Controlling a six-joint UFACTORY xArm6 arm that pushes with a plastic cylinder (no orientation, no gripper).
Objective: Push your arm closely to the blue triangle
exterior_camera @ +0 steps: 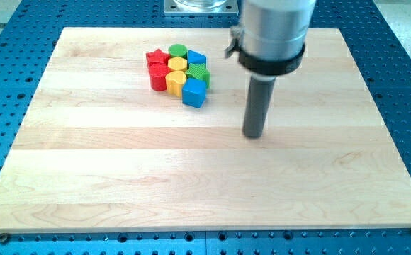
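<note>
The blocks sit in one tight cluster at the upper left of the wooden board (205, 177). The blue triangle (196, 58) is at the cluster's upper right, touching the green round block (178, 51) and a green block (200, 74) below it. A blue cube (194, 93) is at the cluster's lower right. A red star (158, 57), a red block (159, 76) and two yellow blocks (176, 65), (175, 81) fill the rest. My tip (254, 134) rests on the board, to the right of and below the cluster, apart from every block.
The rod hangs from a wide grey cylinder (273, 32) at the view's top. The board lies on a blue perforated table (7, 64). A metal mount (198, 6) shows at the top edge.
</note>
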